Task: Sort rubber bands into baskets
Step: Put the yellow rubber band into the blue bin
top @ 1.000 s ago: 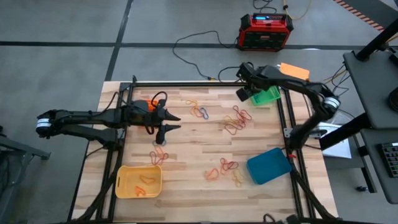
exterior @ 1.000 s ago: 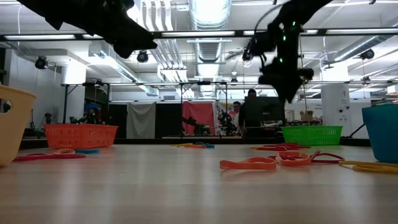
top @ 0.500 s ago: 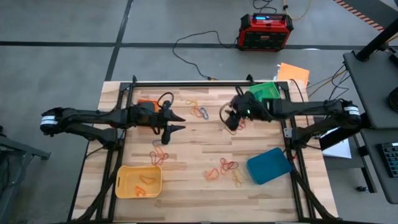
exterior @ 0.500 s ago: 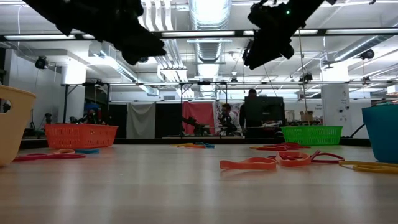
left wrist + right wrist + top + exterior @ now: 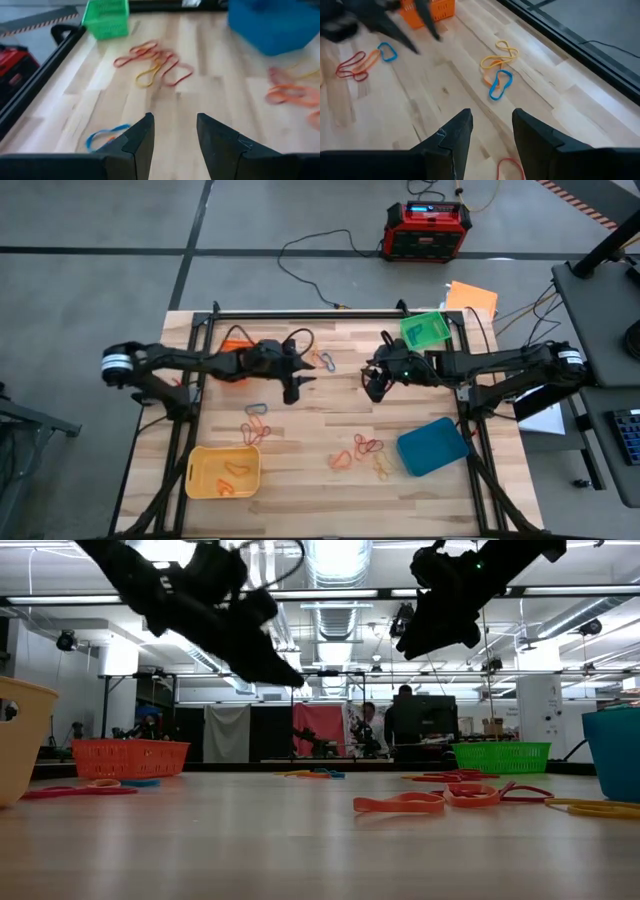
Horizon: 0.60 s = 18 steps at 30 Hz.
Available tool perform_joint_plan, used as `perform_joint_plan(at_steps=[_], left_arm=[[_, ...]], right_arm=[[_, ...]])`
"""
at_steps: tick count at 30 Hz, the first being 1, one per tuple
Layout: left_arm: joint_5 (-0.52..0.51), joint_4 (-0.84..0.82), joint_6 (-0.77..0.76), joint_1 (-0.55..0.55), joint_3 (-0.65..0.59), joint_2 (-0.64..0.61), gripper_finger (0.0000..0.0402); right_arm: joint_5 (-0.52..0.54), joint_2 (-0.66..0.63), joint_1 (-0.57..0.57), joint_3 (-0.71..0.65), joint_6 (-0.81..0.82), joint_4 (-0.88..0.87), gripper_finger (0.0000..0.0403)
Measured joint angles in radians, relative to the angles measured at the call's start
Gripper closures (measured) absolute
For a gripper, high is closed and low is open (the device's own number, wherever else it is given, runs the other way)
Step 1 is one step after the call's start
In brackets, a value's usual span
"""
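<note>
Both hands are partway open w/ nothing in them: left hand [image 5: 298,387] hovers center-left of the high view, right hand [image 5: 372,383] just right of center, both above the worktop [image 5: 310,435]. Rubber bands [image 5: 365,449] lie scattered flat across the middle and lower center, a few already in the yellow basket [image 5: 222,471] at lower left. They're prob super light, floppy and stretchy, so imo best to pinch one strand of a loop.
</note>
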Motion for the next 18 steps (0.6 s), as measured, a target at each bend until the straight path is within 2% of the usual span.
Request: perform_joint_plan(at_steps=[6,11,18], left_arm=[[-0.003,0.027,0.046,0.105,0.026,0.132,0.0269],[-0.004,0.026,0.046,0.13,0.059,0.212,0.0269],[-0.125,0.016,0.029,0.128,0.084,0.27,0.0269]], right_arm=[[0.0,0.0,0.0,0.0,0.0,0.004,0.0268],[0.0,0.0,0.0,0.0,-0.002,0.008,0.0262],[0.0,0.0,0.0,0.0,0.021,0.007,0.0259]])
